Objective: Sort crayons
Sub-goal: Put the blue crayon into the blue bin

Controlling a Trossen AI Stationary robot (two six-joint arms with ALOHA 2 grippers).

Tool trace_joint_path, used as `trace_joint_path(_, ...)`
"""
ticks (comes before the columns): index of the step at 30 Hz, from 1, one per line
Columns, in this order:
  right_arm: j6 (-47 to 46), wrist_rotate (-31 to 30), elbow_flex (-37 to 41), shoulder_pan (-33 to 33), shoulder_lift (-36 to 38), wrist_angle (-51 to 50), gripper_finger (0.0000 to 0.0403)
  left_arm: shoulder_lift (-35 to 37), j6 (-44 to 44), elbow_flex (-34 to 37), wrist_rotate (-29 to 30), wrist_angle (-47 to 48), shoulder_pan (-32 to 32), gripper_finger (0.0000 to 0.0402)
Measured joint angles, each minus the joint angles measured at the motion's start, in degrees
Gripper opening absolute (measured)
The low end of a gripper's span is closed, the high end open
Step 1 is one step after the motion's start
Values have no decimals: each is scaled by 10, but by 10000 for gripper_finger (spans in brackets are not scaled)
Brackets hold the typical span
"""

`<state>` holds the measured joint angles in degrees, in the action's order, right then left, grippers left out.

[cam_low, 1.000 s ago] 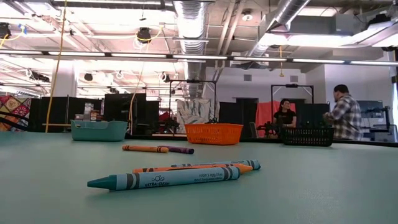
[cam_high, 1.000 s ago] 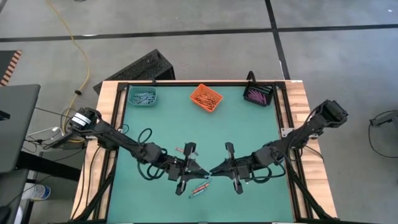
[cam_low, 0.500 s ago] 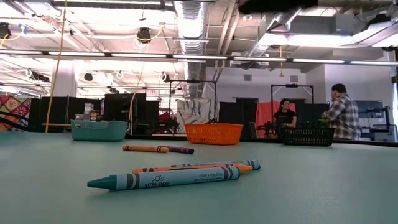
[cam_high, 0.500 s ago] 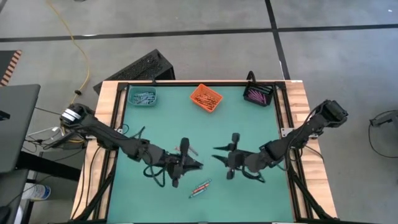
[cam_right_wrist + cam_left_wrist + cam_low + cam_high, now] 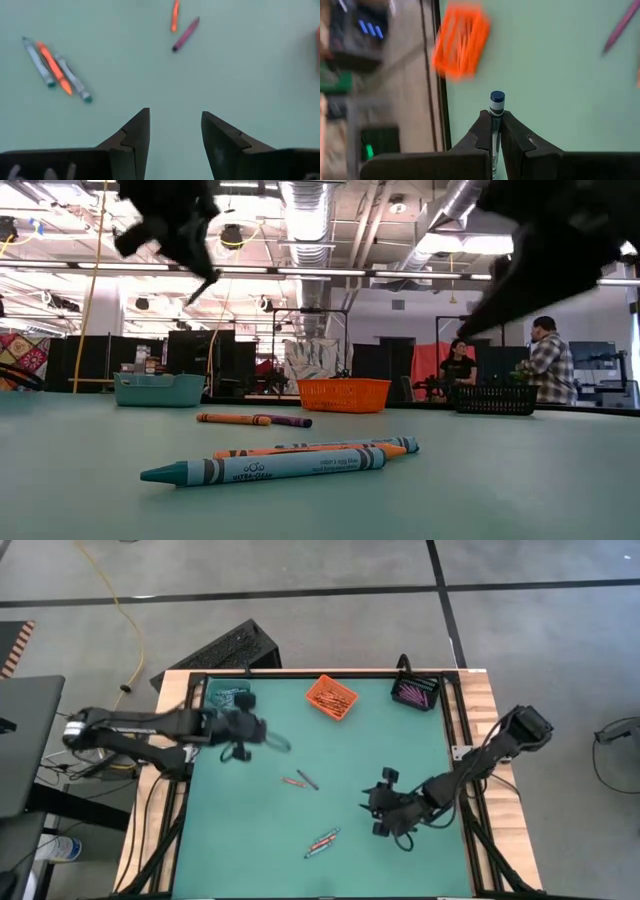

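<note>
**Left arm's got a blue one, right arm's empty**

High view: left gripper (image 5: 262,737) is hanging near the teal bin (image 5: 230,697); five loose crayons (image 5: 321,840) are lying mid-mat.

Low view: those crayons are sitting in front of the orange bin (image 5: 344,394).

Left wrist: fingers (image 5: 483,136) are clamping a blue crayon (image 5: 496,107).

Right wrist: right gripper (image 5: 175,131) is spread apart, holding nothing.

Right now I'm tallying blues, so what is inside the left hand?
The left hand is shut on one blue crayon, its flat end sticking out past the fingers. The rest of the crayon is partly covered by them.
</note>
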<state>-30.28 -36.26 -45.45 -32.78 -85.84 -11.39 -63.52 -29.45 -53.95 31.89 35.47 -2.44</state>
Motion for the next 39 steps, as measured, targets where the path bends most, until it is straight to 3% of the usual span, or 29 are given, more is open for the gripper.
trace_joint_path(2,-16,2,3,-4,-18,0,170,13,-10,5,-13,36,64,0)
trace_joint_path(9,-67,4,3,-14,-84,6,169,18,-112,37,-89,12,275,0)
trace_joint_path(16,-89,15,3,-23,-101,24,169,-32,-165,37,-134,-14,416,0)
trace_joint_path(25,-89,17,3,-35,-97,70,169,-140,-195,37,-151,-52,487,0)
trace_joint_path(29,-89,17,3,-44,-97,72,169,-198,-191,37,-117,-54,509,8)
trace_joint_path(33,-89,17,3,-44,-97,74,169,-232,-164,37,-76,-72,518,38)
trace_joint_path(39,-86,17,3,-35,-97,74,169,-228,-142,37,-81,-77,516,97)
